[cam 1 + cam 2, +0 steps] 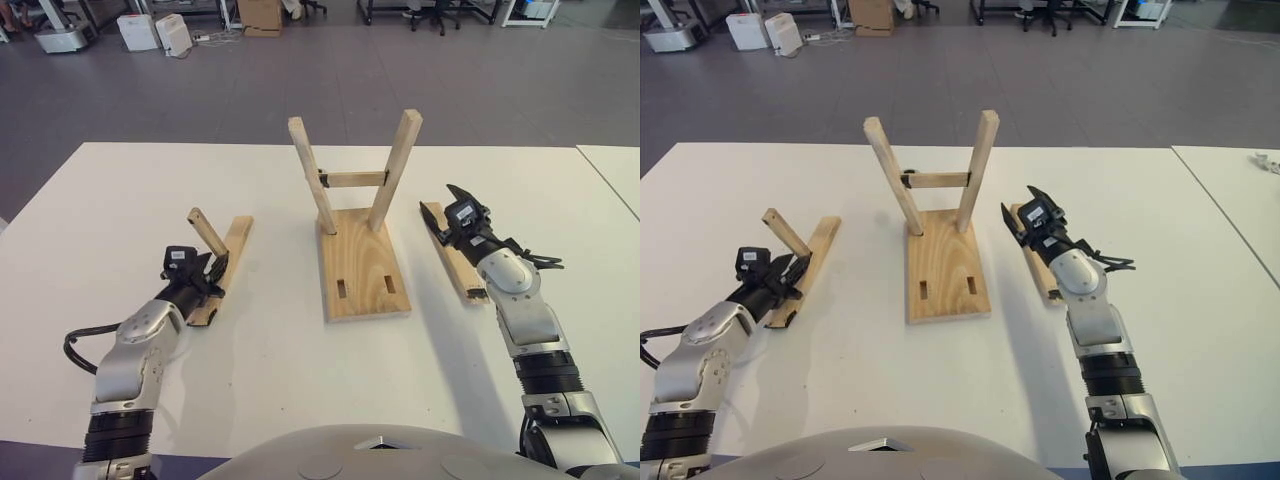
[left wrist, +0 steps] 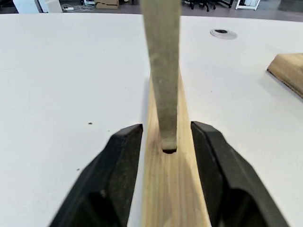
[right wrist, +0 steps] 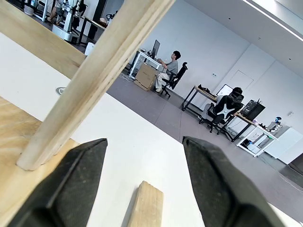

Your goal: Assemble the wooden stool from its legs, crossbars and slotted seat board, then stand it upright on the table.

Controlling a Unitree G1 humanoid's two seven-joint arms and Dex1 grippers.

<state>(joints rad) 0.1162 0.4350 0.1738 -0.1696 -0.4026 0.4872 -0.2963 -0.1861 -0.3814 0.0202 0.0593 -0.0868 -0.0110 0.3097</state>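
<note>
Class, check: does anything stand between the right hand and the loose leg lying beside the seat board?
Nothing visible does: the open right hand hangs directly over that leg's far end.

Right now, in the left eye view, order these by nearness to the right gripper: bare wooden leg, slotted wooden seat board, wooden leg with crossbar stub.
1. The bare wooden leg, beneath the right gripper.
2. The slotted wooden seat board, centre.
3. The wooden leg with crossbar stub, far left.
</note>
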